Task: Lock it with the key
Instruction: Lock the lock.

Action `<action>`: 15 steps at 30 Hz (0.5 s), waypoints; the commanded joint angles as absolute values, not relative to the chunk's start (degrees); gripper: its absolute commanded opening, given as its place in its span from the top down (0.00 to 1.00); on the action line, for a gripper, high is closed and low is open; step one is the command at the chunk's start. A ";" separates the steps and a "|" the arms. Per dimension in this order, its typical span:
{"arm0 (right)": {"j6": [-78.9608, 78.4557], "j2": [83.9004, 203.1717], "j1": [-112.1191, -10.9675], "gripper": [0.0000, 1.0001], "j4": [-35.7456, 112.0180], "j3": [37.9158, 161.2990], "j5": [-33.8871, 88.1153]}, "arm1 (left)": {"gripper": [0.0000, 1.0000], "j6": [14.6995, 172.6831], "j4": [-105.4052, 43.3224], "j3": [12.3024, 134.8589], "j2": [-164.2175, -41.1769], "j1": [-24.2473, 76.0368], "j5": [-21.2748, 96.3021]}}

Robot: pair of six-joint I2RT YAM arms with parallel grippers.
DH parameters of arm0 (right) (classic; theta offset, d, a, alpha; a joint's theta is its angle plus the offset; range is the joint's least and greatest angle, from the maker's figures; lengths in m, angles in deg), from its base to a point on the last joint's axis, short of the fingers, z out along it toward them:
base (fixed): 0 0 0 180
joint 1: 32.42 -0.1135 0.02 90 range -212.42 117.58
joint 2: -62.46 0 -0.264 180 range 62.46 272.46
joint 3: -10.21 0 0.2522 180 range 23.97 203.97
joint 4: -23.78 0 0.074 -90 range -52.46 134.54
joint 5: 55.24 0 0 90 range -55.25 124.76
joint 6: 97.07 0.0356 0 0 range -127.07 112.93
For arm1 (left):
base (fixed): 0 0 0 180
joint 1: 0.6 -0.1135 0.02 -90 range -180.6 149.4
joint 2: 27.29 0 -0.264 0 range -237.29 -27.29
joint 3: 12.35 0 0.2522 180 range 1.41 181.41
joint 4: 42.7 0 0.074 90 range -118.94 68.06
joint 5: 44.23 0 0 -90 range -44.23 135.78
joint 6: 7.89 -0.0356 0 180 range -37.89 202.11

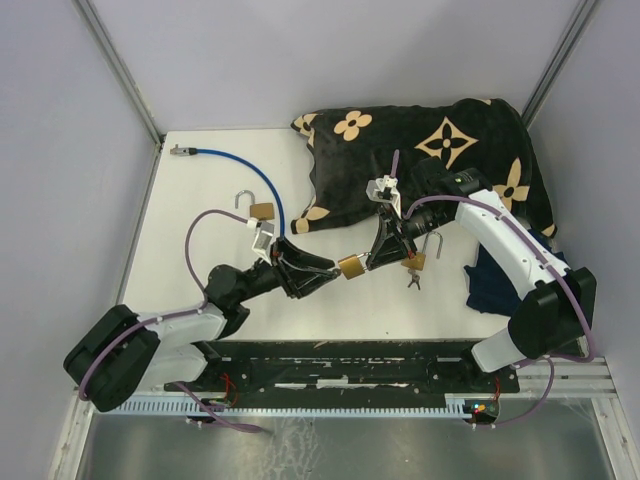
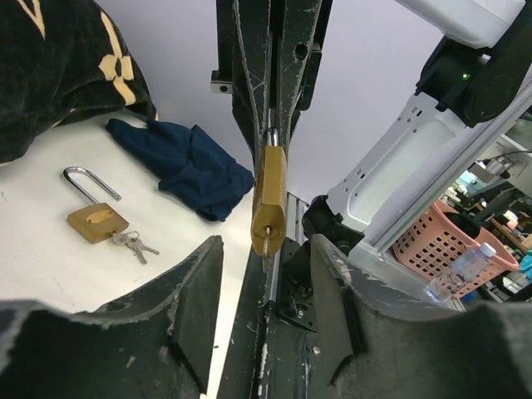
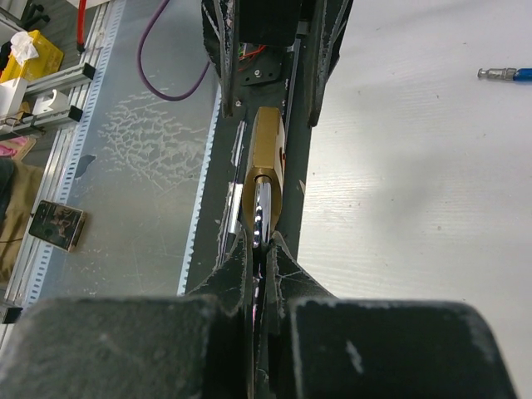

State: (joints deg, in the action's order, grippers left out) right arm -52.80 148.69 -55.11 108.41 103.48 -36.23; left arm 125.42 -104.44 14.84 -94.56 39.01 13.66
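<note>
A brass padlock (image 1: 352,266) hangs in the air between the two arms. My right gripper (image 3: 264,245) is shut on its steel shackle (image 3: 263,212), with the brass body (image 3: 267,154) pointing away from it. In the left wrist view the padlock (image 2: 268,195) faces me bottom first, and a key (image 2: 264,248) sticks out of its keyhole. My left gripper (image 2: 266,287) is open, one finger on each side just below the key and touching neither key nor lock. From above, the left gripper (image 1: 322,271) sits right beside the lock's free end.
A second brass padlock (image 2: 97,220) with an open shackle and a bunch of keys (image 2: 135,243) lies on the table. A third open padlock (image 1: 258,210) lies by a blue cable (image 1: 245,165). A black patterned cloth (image 1: 420,150) is at the back right and a dark blue cloth (image 1: 495,280) is at the right edge, toward the front.
</note>
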 commanded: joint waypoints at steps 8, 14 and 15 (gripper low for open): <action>-54.09 148.59 -54.87 0.98 108.88 106.43 -41.27 | 0.53 127.88 -105.93 18.27 -96.76 38.71 11.89; -54.00 148.90 -54.91 0.98 108.84 106.55 -41.23 | 0.56 127.51 -105.86 17.96 -97.43 38.83 11.33; -54.00 149.01 -54.87 0.98 108.90 106.53 -41.26 | 0.56 127.47 -105.82 17.89 -97.47 38.81 11.37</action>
